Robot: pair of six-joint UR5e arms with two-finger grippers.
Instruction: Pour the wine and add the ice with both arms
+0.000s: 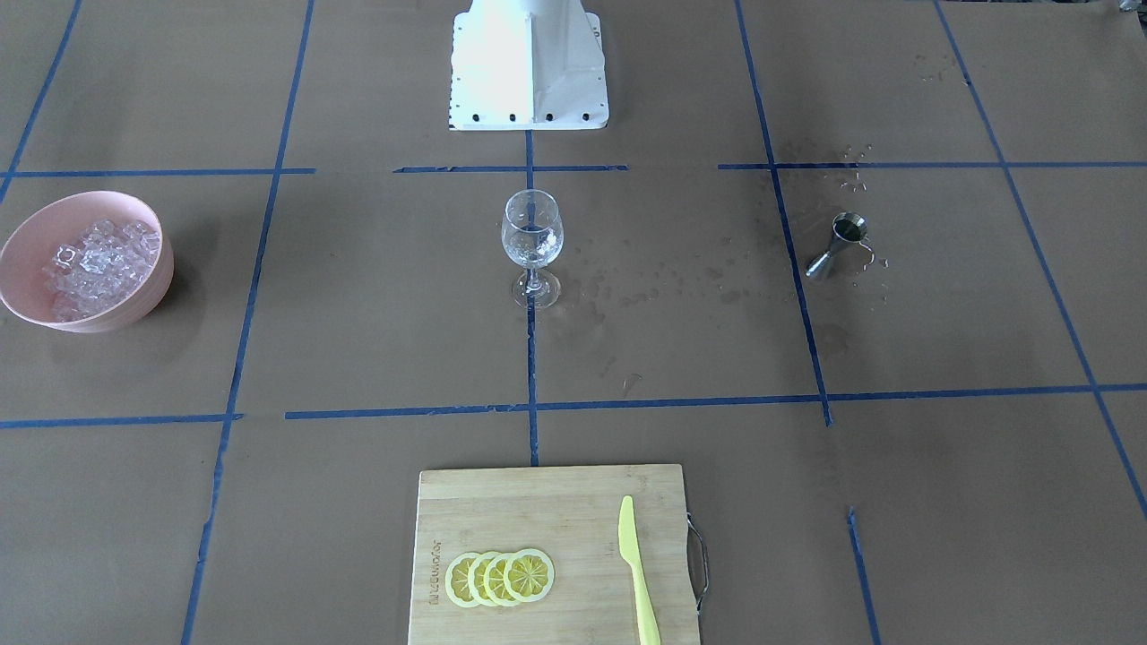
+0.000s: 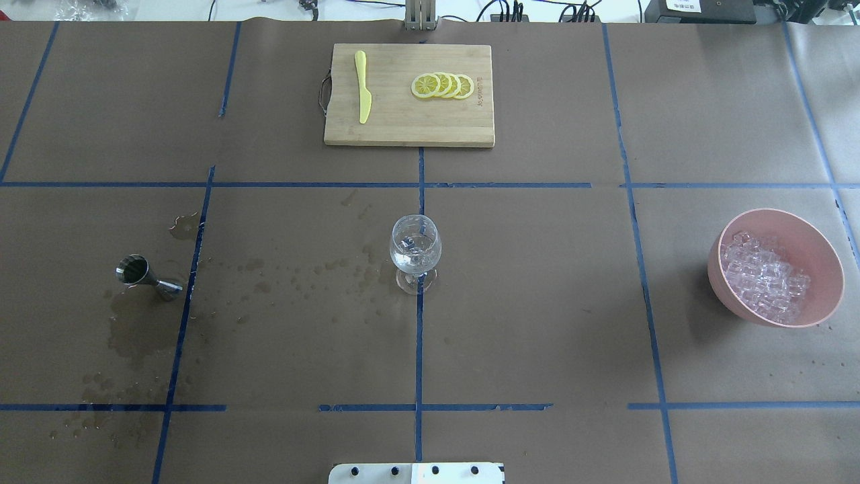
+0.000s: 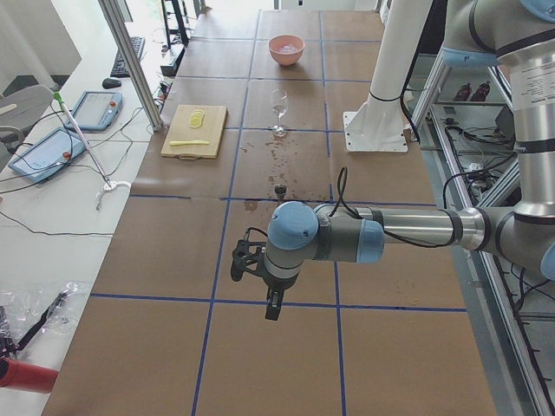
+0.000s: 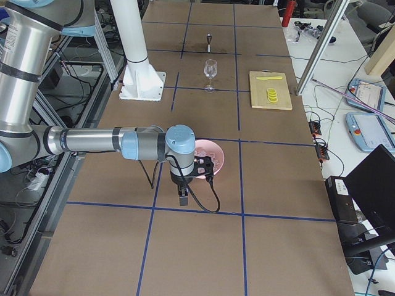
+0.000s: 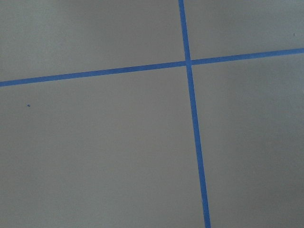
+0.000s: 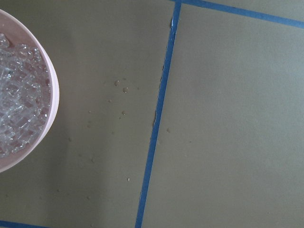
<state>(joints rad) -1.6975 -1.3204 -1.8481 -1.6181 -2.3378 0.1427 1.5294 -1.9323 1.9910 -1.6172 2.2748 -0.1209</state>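
A wine glass (image 1: 531,242) (image 2: 415,252) stands upright at the table's centre, with clear, glinting contents low in its bowl; I cannot tell liquid from cubes. A steel jigger (image 1: 838,244) (image 2: 144,275) stands on wet paper on the robot's left. The ice (image 1: 99,264) (image 2: 762,282) (image 6: 19,104) fills a pink bowl (image 1: 27,296) (image 2: 779,319) on the robot's right. My left gripper (image 3: 272,310) hangs over bare paper, well short of the jigger (image 3: 279,188). My right gripper (image 4: 183,200) hangs just beside the bowl (image 4: 213,148). Whether either is open or shut I cannot tell.
A wooden cutting board (image 1: 538,502) (image 2: 403,128) at the operators' edge carries lemon slices (image 1: 500,578) and a yellow knife (image 1: 638,573). Water spots (image 2: 295,282) darken the paper between jigger and glass. The white pedestal (image 1: 529,67) stands behind the glass.
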